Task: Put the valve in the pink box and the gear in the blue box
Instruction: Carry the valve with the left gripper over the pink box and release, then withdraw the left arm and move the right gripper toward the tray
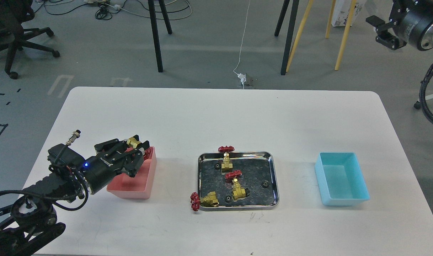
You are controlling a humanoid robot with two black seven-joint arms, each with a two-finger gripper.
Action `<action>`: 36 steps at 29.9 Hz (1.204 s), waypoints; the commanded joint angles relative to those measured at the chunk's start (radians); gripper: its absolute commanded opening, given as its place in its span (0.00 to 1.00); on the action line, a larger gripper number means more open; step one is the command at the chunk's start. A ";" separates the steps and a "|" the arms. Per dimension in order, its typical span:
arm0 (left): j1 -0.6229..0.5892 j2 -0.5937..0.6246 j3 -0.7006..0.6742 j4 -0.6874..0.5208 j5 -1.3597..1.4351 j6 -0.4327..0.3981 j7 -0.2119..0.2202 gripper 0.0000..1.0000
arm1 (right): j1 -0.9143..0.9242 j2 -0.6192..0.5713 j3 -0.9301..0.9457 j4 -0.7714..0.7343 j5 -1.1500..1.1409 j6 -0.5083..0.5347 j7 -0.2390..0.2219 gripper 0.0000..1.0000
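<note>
The left tool (137,148) hovered over the pink box (145,186), its fingers closed on one valve (133,142), the brass body showing between them and a bit of red handwheel just beyond, above the box's far end. The right tool (383,33) was raised off the worktop (216,117) at the upper right corner of the view, seen small and dark; it was wide open.

Four valves were visible in all: the one held, and three at the steel tray (238,155) in the middle of the worktop. Of those three, one (226,158) lay at the tray's far rim with its handwheel over the edge, one (236,185) lay in the middle, and one (204,201) lay at the near left corner with its handwheel hanging outside the rim.

Four small black gears could be counted in the tray: one (216,166) near the far left, one (264,184) at the right, one (228,199) near the front, and one (247,192) partly hidden behind the middle valve.

One blue box (344,199) stood well to the right of the tray, nothing in it.
</note>
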 commanded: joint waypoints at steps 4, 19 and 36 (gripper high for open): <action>0.004 0.001 -0.006 0.040 -0.002 0.018 -0.006 0.24 | -0.002 0.026 -0.138 0.163 -0.344 0.023 0.013 0.98; 0.011 -0.031 0.005 0.109 -0.007 0.011 -0.002 0.78 | 0.020 0.093 -0.224 0.192 -0.524 0.111 0.018 0.98; -0.204 0.001 -0.100 0.117 -0.601 -0.113 0.003 1.00 | 0.053 0.139 -0.309 0.236 -0.771 0.319 0.076 0.98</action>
